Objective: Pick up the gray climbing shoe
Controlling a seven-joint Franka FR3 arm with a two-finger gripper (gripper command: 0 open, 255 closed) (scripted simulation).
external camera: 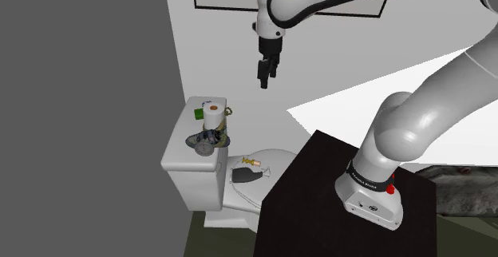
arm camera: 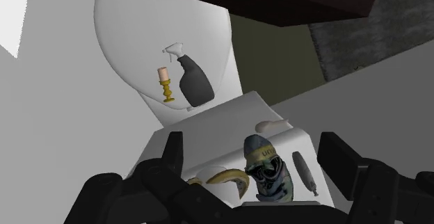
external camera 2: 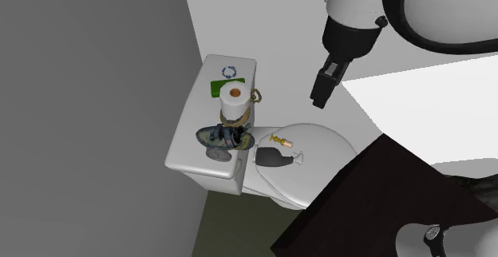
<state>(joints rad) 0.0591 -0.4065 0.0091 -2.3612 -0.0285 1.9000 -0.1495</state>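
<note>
Above the tank (external camera: 191, 187), the gripper (external camera: 267, 78) hangs wide open; descending, it could clip the paper roll (external camera: 212, 116) beside the shoe (external camera: 205, 143).

Open air all the way between the gripper (external camera: 267, 76) and the toilet tank lid (external camera: 177, 158). The tight bit is around the climbing shoe (external camera: 209, 141): a toilet paper roll (external camera: 213, 113) stands just beside it, and the grey wall (external camera: 80, 96) crowds the shoulder view's left. The spray bottle (external camera: 246, 175) and candlestick (external camera: 252, 162) lie lower on the seat lid (external camera: 275, 158), clear of the tank
</note>
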